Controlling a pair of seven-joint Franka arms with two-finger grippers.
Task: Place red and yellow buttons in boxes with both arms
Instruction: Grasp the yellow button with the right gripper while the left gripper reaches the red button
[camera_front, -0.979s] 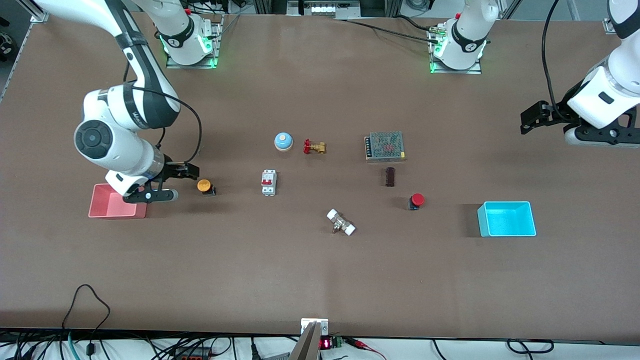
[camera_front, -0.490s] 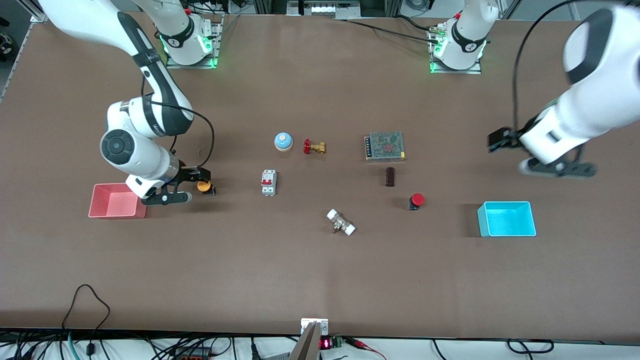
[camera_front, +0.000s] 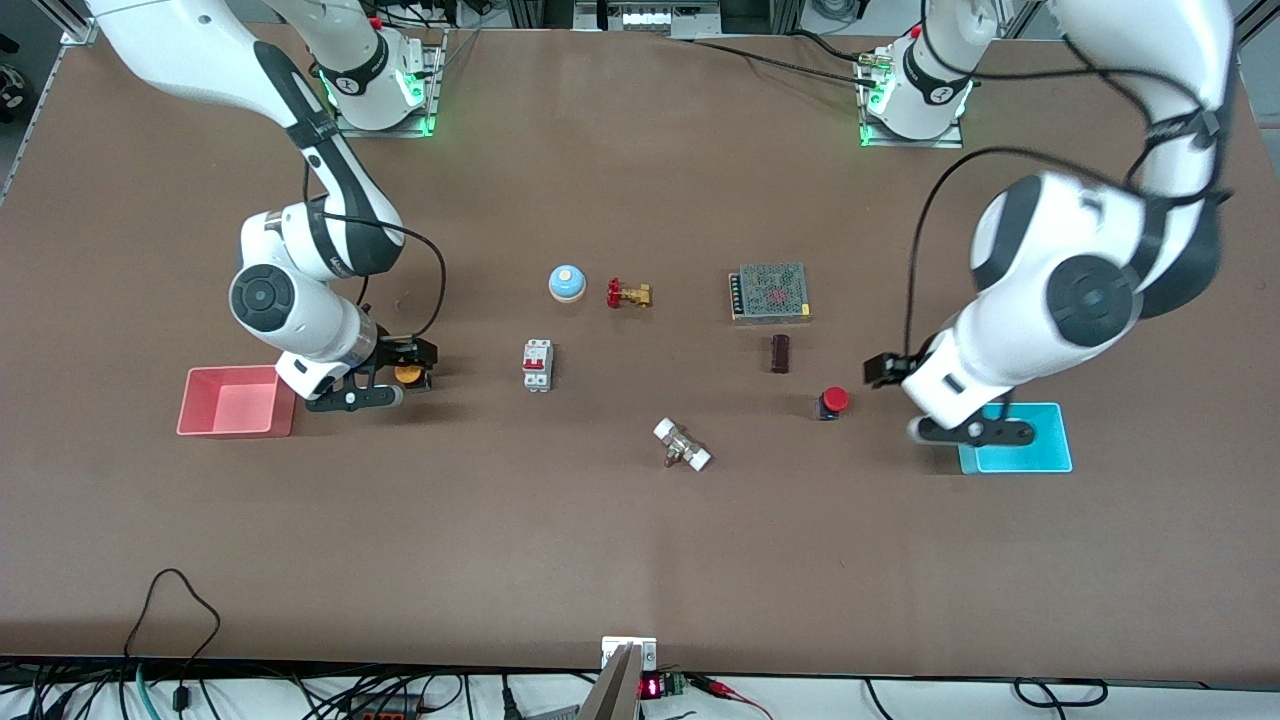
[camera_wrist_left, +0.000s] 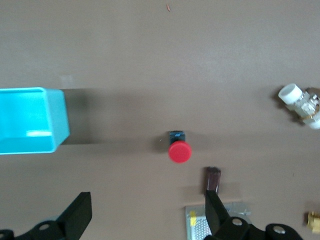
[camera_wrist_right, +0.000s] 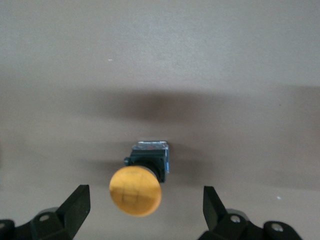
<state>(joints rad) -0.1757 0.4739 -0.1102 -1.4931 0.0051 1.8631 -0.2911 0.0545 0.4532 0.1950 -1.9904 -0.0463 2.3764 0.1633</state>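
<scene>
The yellow button (camera_front: 407, 375) stands on its black base beside the pink-red bin (camera_front: 233, 402), toward the right arm's end of the table. My right gripper (camera_front: 410, 364) is open and low over it. In the right wrist view the yellow button (camera_wrist_right: 136, 191) sits between the spread fingers of the right gripper (camera_wrist_right: 145, 206), untouched. The red button (camera_front: 833, 402) stands between the dark block and the cyan bin (camera_front: 1035, 452). My left gripper (camera_front: 884, 370) is open beside it, above the table. The left wrist view shows the red button (camera_wrist_left: 179, 151), the cyan bin (camera_wrist_left: 31, 120) and the left gripper (camera_wrist_left: 147, 214).
Mid-table stand a blue-and-cream bell (camera_front: 567, 283), a red-handled brass valve (camera_front: 628, 294), a white breaker (camera_front: 537, 365), a grey mesh-topped unit (camera_front: 770, 292), a dark brown block (camera_front: 780, 353) and a white-ended fitting (camera_front: 682, 445). The left arm overhangs part of the cyan bin.
The left arm has swung in from the table's end and down to beside the red button. The right gripper has moved from beside the pink-red bin to over the yellow button.
</scene>
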